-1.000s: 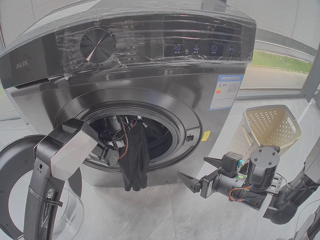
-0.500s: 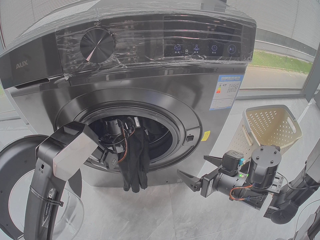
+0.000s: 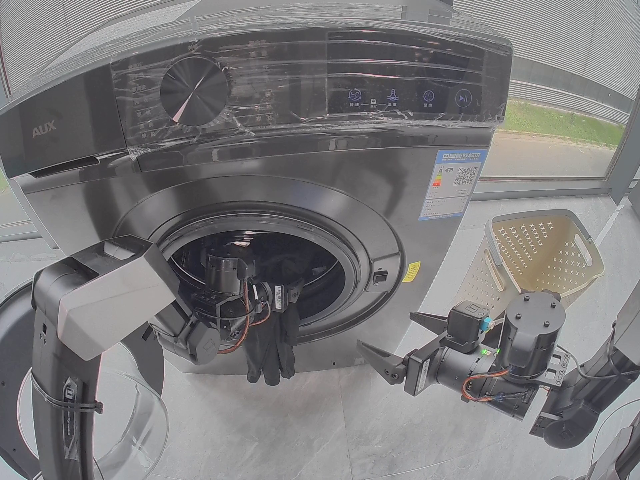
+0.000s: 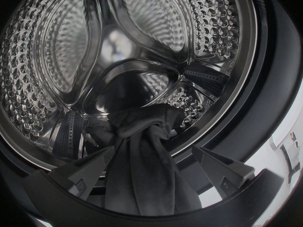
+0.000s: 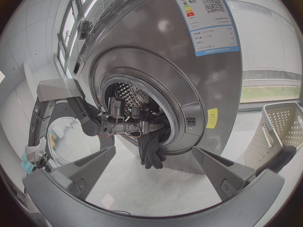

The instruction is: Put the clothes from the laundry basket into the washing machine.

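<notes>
A soft black cloth (image 3: 270, 348) hangs from the big grey washing machine's (image 3: 320, 168) mouth. The left gripper (image 4: 151, 150) and right gripper (image 3: 387, 331) are spread wide.

— Where does the garment (image 3: 270, 351) lie?
— Partly in the drum (image 4: 126, 48), partly over the lower rim of the washing machine's (image 3: 280, 161) opening, hanging toward the floor (image 3: 320, 428).
— And the laundry basket (image 3: 547, 248)?
— On the floor, right of the machine. The door (image 3: 23, 368) stands left. The left pincer (image 4: 151, 156) is at the opening, the right pincer (image 3: 387, 333) between opening and basket.
</notes>
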You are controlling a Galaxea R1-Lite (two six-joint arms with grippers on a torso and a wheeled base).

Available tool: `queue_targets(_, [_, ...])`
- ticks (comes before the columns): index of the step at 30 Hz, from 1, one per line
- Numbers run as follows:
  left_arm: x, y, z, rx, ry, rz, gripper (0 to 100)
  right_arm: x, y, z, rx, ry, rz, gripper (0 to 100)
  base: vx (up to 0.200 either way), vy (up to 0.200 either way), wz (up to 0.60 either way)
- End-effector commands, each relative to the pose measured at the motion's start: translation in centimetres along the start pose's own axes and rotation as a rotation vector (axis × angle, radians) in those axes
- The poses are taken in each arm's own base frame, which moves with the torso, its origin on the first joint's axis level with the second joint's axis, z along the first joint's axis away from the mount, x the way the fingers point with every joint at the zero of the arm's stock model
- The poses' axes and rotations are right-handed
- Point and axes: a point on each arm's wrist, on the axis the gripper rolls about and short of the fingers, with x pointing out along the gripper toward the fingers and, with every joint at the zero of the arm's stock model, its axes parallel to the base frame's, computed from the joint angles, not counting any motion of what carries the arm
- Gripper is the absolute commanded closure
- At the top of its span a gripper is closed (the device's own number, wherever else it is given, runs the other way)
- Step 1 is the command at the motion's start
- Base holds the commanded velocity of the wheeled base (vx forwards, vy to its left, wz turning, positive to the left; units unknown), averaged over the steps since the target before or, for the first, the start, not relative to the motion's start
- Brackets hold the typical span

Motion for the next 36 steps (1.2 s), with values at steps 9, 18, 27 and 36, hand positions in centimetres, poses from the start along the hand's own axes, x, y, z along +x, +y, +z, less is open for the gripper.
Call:
queue_targets(9, [0.7,0.5,-2.8,0.042,0.073,0.008,0,0.0,0.1,0.0,-0.003,0.002,0.006,0,0.0,0.0,0.0])
queue_targets(18, [1.2,0.8,-4.2,0.048,0.103,0.015,100,0.0,0.2,0.0,-0.003,-0.002,0.01,0,0.0,0.0,0.0])
queue_targets(27, [2.5,1.4,-1.3,0.019,-0.041,0.037,100,-0.1,0.1,0.0,-0.001,-0.016,0.011,0,0.0,0.0,0.0])
queue_targets(36, [5.1,2.8,3.8,-0.087,-0.319,0.146,100,0.0,0.1,0.2,0.0,-0.024,0.011,0,0.0,0.0,0.0])
